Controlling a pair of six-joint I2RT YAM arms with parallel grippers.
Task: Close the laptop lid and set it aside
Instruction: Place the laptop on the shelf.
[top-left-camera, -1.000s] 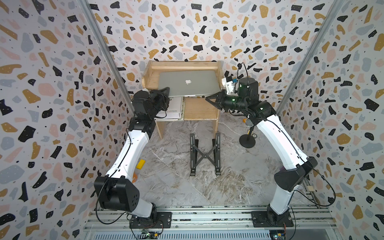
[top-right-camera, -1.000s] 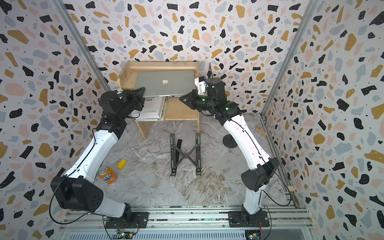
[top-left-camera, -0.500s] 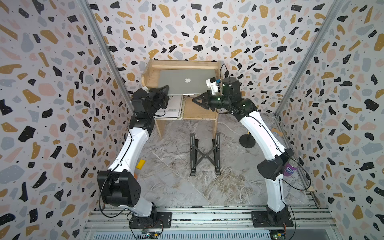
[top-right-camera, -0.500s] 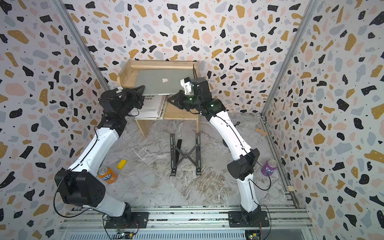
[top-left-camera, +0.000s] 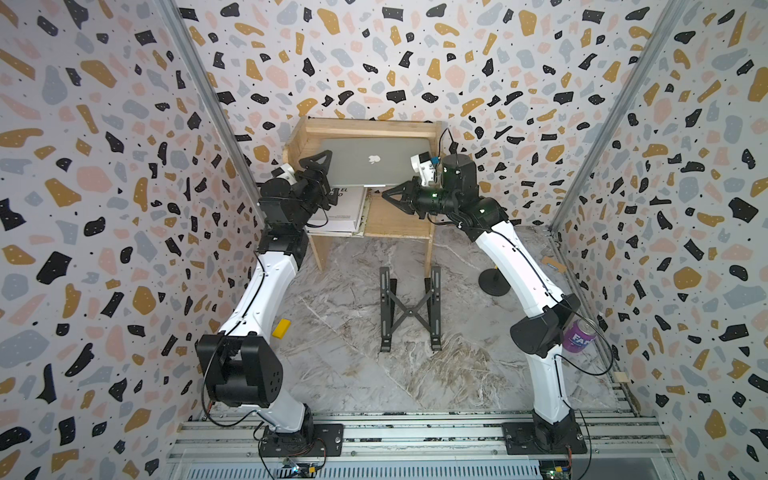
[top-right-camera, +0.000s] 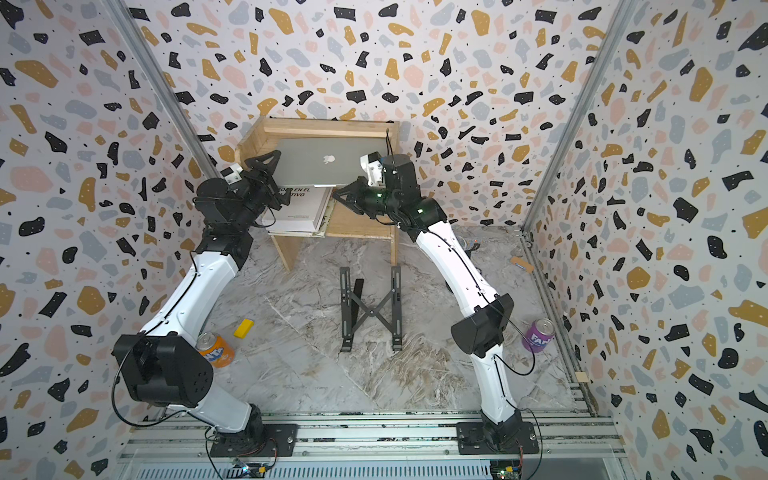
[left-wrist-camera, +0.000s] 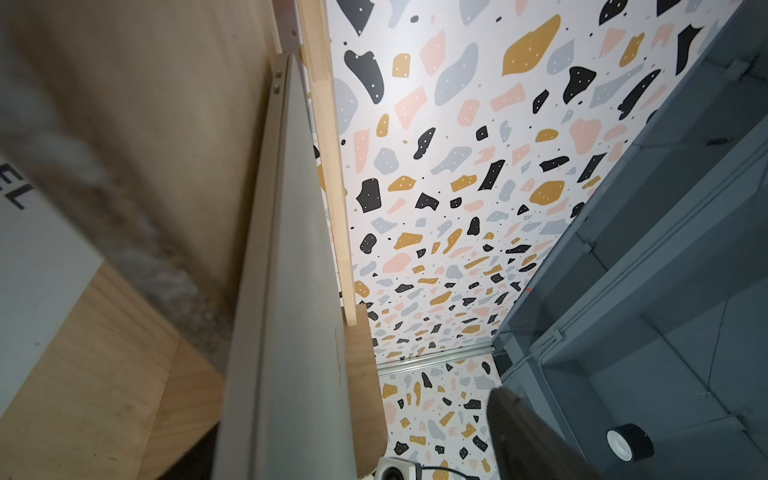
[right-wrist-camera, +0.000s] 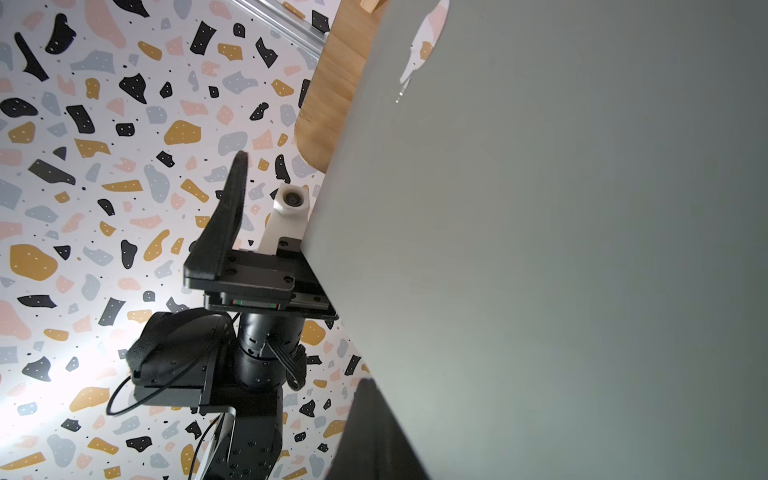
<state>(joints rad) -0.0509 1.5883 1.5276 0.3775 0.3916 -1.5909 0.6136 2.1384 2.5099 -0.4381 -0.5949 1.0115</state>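
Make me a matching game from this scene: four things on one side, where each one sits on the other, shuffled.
Things:
1. laptop
2. book
3. folding stand
4. purple can

Places:
A. on the marble floor, in the middle between the two arms
B. at the back of the wooden shelf, logo showing
C. beside the right arm's elbow, near the wall
D. at the front of the wooden shelf, white cover up

Pairs: 1-B, 2-D, 3-A, 4-C.
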